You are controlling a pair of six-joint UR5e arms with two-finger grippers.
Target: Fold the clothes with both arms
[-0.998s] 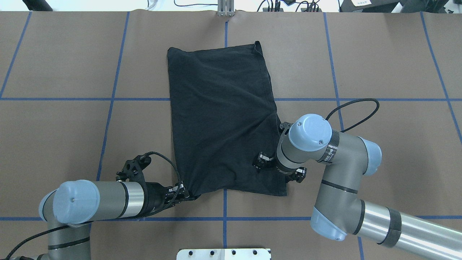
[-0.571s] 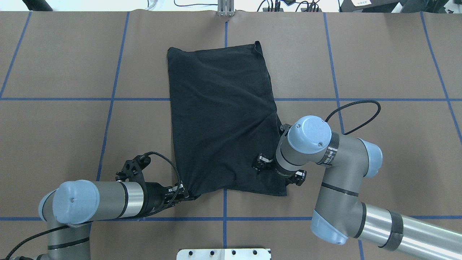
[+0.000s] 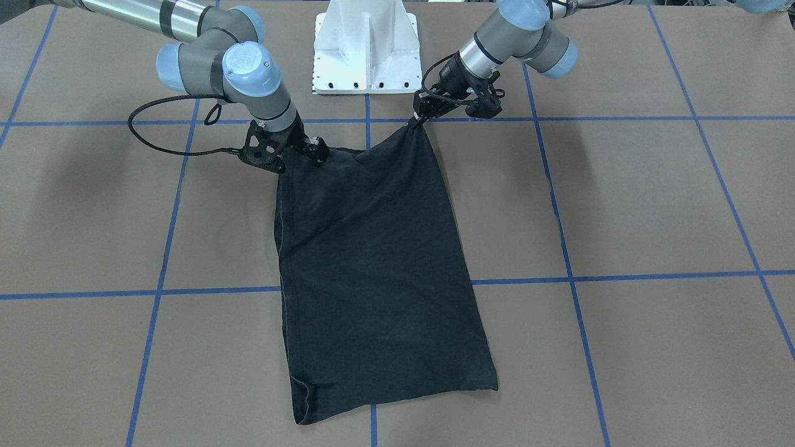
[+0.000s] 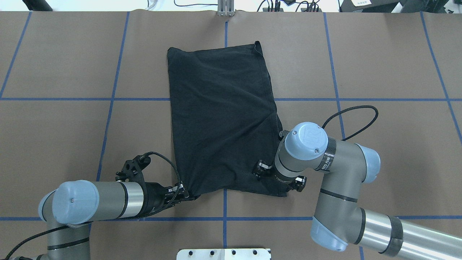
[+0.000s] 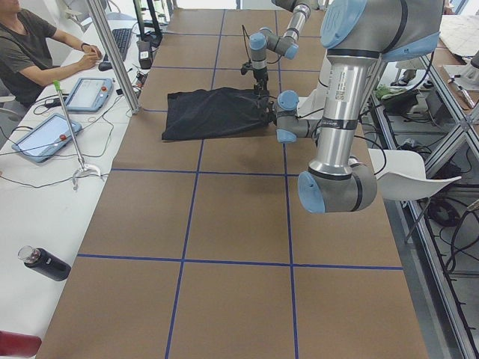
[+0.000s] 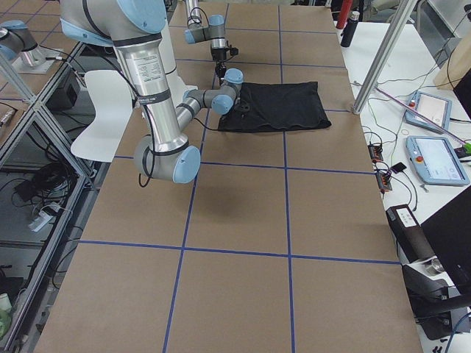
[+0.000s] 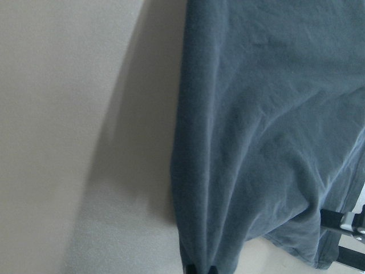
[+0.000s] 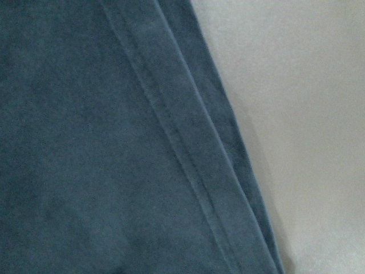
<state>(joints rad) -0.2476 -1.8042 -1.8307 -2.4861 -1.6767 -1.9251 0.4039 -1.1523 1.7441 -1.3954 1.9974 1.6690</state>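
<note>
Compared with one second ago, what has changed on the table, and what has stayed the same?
The right arm has drawn its wrist a little back toward the robot's base, above the near right corner of the black T-shirt. No grasp or release shows. The left gripper stays shut on the near left corner, and the T-shirt lies as before.

— What covers the table?
— A brown paper sheet (image 4: 54, 54), split into squares by blue tape lines (image 4: 72, 98).
— And on the white side bench (image 5: 30, 217)?
— A seated person in a dark grey T-shirt (image 5: 30, 48) is at the far end. Nearer are two light-blue-cased tablets (image 5: 46, 137) and a black bottle (image 5: 45, 263), and a red cylinder lies nearest.
— Opposite side?
— The robot's white body shell (image 5: 412, 179).
</note>
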